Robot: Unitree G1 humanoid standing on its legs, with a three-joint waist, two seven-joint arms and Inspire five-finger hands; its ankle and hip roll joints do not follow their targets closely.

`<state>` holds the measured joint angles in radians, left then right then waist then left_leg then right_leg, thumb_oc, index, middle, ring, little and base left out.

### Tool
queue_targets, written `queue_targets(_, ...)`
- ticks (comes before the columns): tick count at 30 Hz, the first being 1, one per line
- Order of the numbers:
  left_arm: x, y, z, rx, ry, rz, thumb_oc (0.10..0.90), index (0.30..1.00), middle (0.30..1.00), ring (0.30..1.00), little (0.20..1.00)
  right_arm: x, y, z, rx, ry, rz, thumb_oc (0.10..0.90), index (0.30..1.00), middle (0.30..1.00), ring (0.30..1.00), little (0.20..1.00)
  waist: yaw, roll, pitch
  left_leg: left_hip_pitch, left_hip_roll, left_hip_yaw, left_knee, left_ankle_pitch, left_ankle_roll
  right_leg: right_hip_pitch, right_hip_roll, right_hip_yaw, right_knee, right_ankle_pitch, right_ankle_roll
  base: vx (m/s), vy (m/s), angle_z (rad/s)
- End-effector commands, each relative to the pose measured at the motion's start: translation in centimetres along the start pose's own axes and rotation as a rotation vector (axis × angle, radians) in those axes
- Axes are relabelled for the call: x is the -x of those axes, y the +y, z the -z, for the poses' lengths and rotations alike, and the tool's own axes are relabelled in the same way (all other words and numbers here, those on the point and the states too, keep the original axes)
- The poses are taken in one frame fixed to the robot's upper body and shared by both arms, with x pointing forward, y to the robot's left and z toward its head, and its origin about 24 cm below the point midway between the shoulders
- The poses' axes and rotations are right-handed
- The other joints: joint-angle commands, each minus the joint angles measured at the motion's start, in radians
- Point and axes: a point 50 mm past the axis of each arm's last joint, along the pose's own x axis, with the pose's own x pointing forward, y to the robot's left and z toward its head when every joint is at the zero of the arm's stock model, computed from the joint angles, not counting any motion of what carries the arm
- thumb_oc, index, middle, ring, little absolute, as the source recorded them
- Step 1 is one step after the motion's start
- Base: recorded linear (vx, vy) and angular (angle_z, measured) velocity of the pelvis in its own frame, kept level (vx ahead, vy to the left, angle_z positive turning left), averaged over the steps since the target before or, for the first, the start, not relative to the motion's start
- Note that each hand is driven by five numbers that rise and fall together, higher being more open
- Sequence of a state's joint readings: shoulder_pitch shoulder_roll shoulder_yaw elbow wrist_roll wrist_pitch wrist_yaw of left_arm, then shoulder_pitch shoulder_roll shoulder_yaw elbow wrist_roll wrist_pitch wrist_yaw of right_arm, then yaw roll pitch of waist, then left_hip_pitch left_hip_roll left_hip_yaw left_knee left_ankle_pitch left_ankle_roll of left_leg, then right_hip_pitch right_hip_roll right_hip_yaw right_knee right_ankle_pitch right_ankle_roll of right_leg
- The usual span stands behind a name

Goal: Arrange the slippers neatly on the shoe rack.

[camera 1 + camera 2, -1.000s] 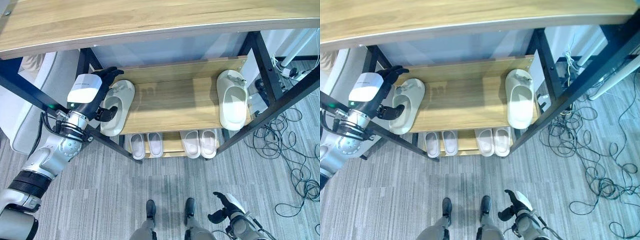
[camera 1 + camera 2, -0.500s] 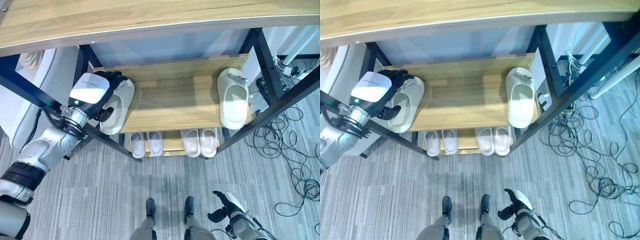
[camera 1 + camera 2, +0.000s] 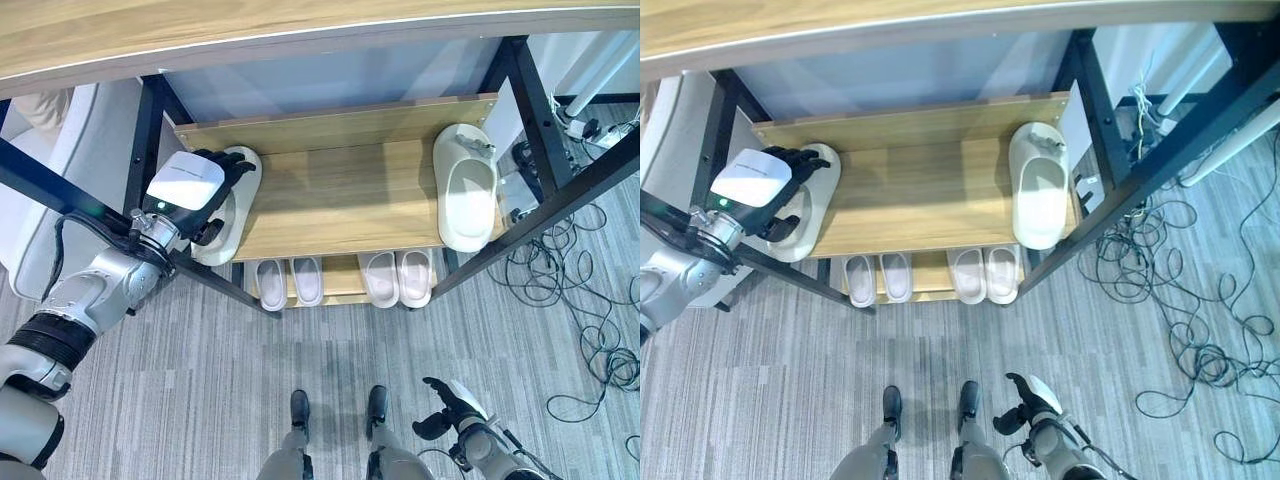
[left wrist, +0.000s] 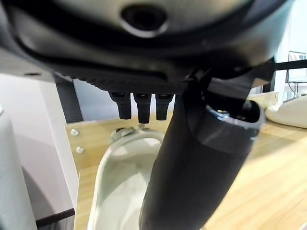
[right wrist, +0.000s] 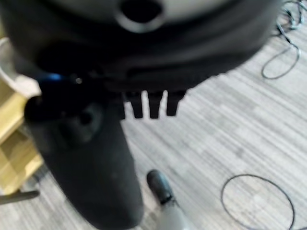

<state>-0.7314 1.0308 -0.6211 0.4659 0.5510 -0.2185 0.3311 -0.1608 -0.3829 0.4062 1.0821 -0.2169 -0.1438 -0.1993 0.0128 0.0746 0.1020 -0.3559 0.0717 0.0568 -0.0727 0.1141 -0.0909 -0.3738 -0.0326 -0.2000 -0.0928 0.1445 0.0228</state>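
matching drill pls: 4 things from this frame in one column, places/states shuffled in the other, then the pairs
Things
1. left hand
2. right hand
3. right slipper
4. small slippers

Places or states
A. well above the floor, away from the rack
B. in a row on the bottom shelf
C. alone at the right end of the middle shelf
D. on the left slipper at the shelf's left end

Pairs: 1-D, 2-A, 3-C, 4-B
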Motion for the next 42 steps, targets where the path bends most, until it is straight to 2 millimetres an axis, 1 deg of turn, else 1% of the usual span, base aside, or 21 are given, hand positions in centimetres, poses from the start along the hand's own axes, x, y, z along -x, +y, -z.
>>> queue_targets(1, -1.1, 6.1, 4.8, -0.08, 0.216, -0.21, 0.8, 0.9, 0.9, 0.9, 0.9, 0.4, 0.3, -0.1, -0.016, -0.044, 0.001, 0.8, 0.9, 0.9, 0.9, 0.9, 0.003, -0.059, -0.056, -0.085, -0.063, -0.008, -0.015, 0.047, -0.008, -0.041, -0.065, 0.009, 0.006, -0.024, 0.148, 0.0, 0.0, 0.0)
queue_targets(9, -1.8, 6.6, 4.9, -0.1, 0.232, -0.227, 0.8, 0.9, 0.9, 0.9, 0.9, 0.5, 0.5, -0.2, -0.02, -0.054, -0.004, 0.8, 0.9, 0.9, 0.9, 0.9, -0.008, -0.061, -0.06, -0.083, -0.063, -0.005, -0.015, 0.042, -0.009, -0.043, -0.064, 0.014, 0.006, -0.025, 0.148, 0.01, 0.002, -0.01)
queue_targets(13, -2.2, 7.3, 5.0, -0.078, 0.255, -0.279, 0.8, 0.9, 0.9, 0.9, 0.9, 0.6, 0.6, -0.3, -0.019, -0.059, -0.006, 0.8, 0.9, 0.9, 0.9, 0.9, -0.011, -0.062, -0.061, -0.084, -0.063, -0.004, -0.015, 0.041, -0.009, -0.045, -0.066, 0.015, 0.006, -0.025, 0.148, 0.0, 0.0, 0.0)
queue_targets(14, -2.4, 7.7, 5.0, -0.077, 0.262, -0.307, 0.8, 0.9, 0.9, 0.9, 0.9, 0.6, 0.6, -0.4, -0.018, -0.062, -0.006, 0.8, 0.9, 0.9, 0.9, 0.9, -0.012, -0.062, -0.062, -0.084, -0.064, -0.005, -0.015, 0.04, -0.009, -0.046, -0.066, 0.014, 0.006, -0.025, 0.147, 0.0, 0.0, 0.0)
queue_targets(18, -2.6, 8.1, 5.2, -0.101, 0.282, -0.323, 0.8, 0.9, 0.9, 0.9, 0.9, 0.6, 0.7, -0.5, -0.015, -0.07, -0.007, 0.8, 0.9, 0.9, 0.9, 0.9, -0.015, -0.06, -0.063, -0.086, -0.063, -0.003, -0.015, 0.04, -0.009, -0.048, -0.067, 0.013, 0.006, -0.025, 0.148, 0.0, 0.0, 0.0)
queue_targets(28, -3.3, 8.4, 6.0, -0.132, 0.358, -0.317, 0.8, 0.9, 0.9, 0.9, 0.9, 0.5, 0.4, -1.1, -0.011, -0.096, -0.002, 0.8, 0.9, 0.9, 0.9, 0.9, -0.031, -0.061, -0.059, -0.096, -0.061, -0.001, -0.015, 0.041, -0.009, -0.066, -0.068, 0.02, 0.006, -0.02, 0.149, 0.0, 0.0, 0.0)
queue_targets(29, -3.5, 8.5, 6.0, -0.137, 0.359, -0.312, 0.679, 0.719, 0.719, 0.719, 0.719, 0.5, 0.5, -1.1, -0.01, -0.096, -0.004, 0.8, 0.9, 0.9, 0.9, 0.9, -0.032, -0.062, -0.058, -0.099, -0.06, 0.001, -0.015, 0.042, -0.009, -0.069, -0.067, 0.022, 0.006, -0.019, 0.149, 0.0, 0.0, 0.0)
queue_targets(30, -3.5, 8.4, 6.0, -0.136, 0.364, -0.308, 0.547, 0.521, 0.521, 0.521, 0.521, 0.6, 0.5, -1.0, -0.01, -0.094, -0.006, 0.8, 0.9, 0.9, 0.9, 0.9, -0.035, -0.063, -0.057, -0.1, -0.06, 0.002, -0.015, 0.043, -0.009, -0.07, -0.068, 0.022, 0.006, -0.019, 0.149, 0.0, 0.0, 0.0)
queue_targets(31, -3.6, 8.5, 6.0, -0.137, 0.364, -0.308, 0.521, 0.481, 0.481, 0.481, 0.481, 0.6, 0.5, -1.0, -0.01, -0.094, -0.006, 0.8, 0.9, 0.9, 0.9, 0.9, -0.034, -0.063, -0.057, -0.101, -0.06, 0.002, -0.015, 0.043, -0.009, -0.071, -0.068, 0.022, 0.006, -0.019, 0.149, 0.0, 0.0, 0.0)
queue_targets(32, -3.7, 8.4, 6.0, -0.125, 0.369, -0.305, 0.4, 0.3, 0.3, 0.3, 0.3, 0.6, 0.5, -0.9, -0.016, -0.089, -0.006, 0.8, 0.9, 0.9, 0.9, 0.9, -0.038, -0.063, -0.057, -0.102, -0.061, 0.003, -0.015, 0.043, -0.009, -0.074, -0.068, 0.023, 0.006, -0.017, 0.149, 0.0, 0.0, 0.0)
queue_targets(38, -4.1, 8.6, 5.2, -0.071, 0.342, -0.335, 0.4, 0.3, 0.3, 0.3, 0.3, 0.7, 0.8, -0.8, -0.022, -0.085, -0.012, 0.8, 0.9, 0.9, 0.9, 0.9, -0.039, -0.064, -0.057, -0.101, -0.062, 0.002, -0.015, 0.041, -0.008, -0.073, -0.068, 0.026, 0.006, -0.017, 0.148, 0.0, 0.0, 0.0)
queue_targets(39, -4.2, 8.5, 4.7, -0.05, 0.321, -0.342, 0.4, 0.3, 0.3, 0.3, 0.3, 0.7, 0.9, -0.8, -0.026, -0.085, -0.015, 0.8, 0.9, 0.9, 0.9, 0.9, -0.037, -0.065, -0.056, -0.099, -0.062, 0.003, -0.015, 0.04, -0.009, -0.071, -0.068, 0.026, 0.006, -0.017, 0.147, 0.0, 0.0, 0.0)
queue_targets(40, -4.2, 8.4, 4.8, -0.049, 0.322, -0.342, 0.4, 0.3, 0.3, 0.3, 0.3, 0.7, 0.9, -0.8, -0.025, -0.084, -0.015, 0.8, 0.9, 0.9, 0.9, 0.9, -0.038, -0.064, -0.057, -0.099, -0.062, 0.004, -0.015, 0.04, -0.009, -0.071, -0.068, 0.027, 0.006, -0.017, 0.147, 0.0, 0.0, 0.0)
queue_targets(42, -4.4, 8.2, 3.9, 0.001, 0.29, -0.361, 0.4, 0.3, 0.3, 0.3, 0.3, 0.8, 1.0, -0.9, -0.028, -0.088, -0.02, 0.8, 0.9, 0.9, 0.9, 0.9, -0.036, -0.065, -0.057, -0.096, -0.062, 0.003, -0.015, 0.04, -0.01, -0.068, -0.067, 0.027, 0.006, -0.02, 0.145, 0.0, 0.0, 0.0)
